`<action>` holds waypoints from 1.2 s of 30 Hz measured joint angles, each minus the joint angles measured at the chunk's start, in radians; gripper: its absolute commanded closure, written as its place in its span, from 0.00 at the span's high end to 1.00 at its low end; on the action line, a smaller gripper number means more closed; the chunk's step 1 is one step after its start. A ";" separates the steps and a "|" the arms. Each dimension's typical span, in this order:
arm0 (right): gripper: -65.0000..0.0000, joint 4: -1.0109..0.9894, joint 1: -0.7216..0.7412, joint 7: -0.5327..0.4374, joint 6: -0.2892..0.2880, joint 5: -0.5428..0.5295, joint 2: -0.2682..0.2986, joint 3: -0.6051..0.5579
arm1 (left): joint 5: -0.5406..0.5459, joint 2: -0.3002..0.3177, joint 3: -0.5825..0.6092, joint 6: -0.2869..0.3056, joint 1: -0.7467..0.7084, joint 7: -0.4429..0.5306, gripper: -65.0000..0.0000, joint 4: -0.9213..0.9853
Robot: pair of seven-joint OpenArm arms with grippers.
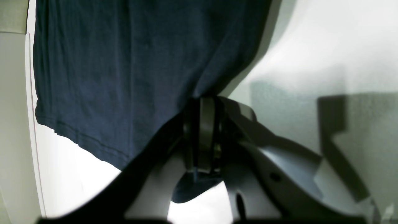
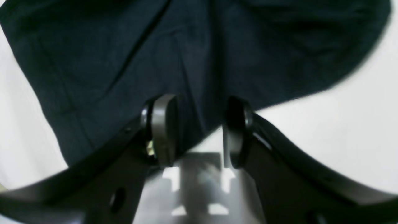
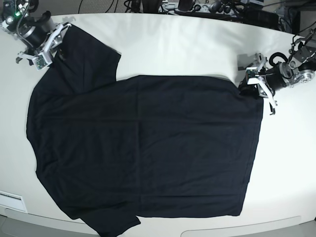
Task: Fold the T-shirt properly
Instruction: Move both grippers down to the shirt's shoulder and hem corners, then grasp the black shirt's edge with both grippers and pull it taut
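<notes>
The black T-shirt [image 3: 148, 148] lies spread flat on the white table [image 3: 197, 44], with one sleeve reaching to the far left. My left gripper [image 3: 251, 83] is at the shirt's far right corner. In the left wrist view it [image 1: 205, 102] is shut on a pinch of the T-shirt's fabric [image 1: 124, 77]. My right gripper [image 3: 54, 42] is at the far left sleeve. In the right wrist view it [image 2: 200, 124] is open, with its fingers [image 2: 164, 130] apart on either side of the T-shirt's edge [image 2: 199, 46].
Cables and equipment [image 3: 197, 7] line the table's back edge. A small grey shadow lies beside the left arm. A white strip [image 3: 11, 200] lies at the front left edge. Bare table shows behind and to the right of the shirt.
</notes>
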State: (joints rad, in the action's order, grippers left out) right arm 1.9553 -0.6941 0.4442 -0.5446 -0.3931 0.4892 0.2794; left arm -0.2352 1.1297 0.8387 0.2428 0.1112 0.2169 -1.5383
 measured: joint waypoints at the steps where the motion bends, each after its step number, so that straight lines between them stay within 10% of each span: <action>1: 0.44 -0.016 0.017 -0.005 0.000 0.016 0.000 -0.020 | 0.000 0.000 0.000 0.000 0.000 0.000 0.00 0.000; 6: 0.40 -0.122 0.109 -0.035 0.032 0.072 0.000 -0.106 | 0.000 0.000 0.000 0.000 0.000 0.000 0.00 0.000; 10: 0.00 -0.149 0.143 -0.038 0.038 0.071 0.001 -0.122 | 0.000 0.000 0.000 0.000 0.000 0.000 0.00 0.000; 20: 0.00 0.057 0.028 0.107 0.066 0.088 0.145 -0.111 | -0.034 0.068 0.012 -0.023 -0.007 -0.047 0.00 -0.061; 36: 0.00 0.342 -0.331 0.107 0.074 0.081 0.159 0.163 | 0.028 0.310 0.030 0.046 -0.028 -0.179 0.00 -0.400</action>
State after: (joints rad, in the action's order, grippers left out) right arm 2.2971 -1.0252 0.5514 -0.4709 -0.3119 0.6479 0.4423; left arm -0.2070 1.4395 0.8684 0.2886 0.0834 0.0376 -1.9381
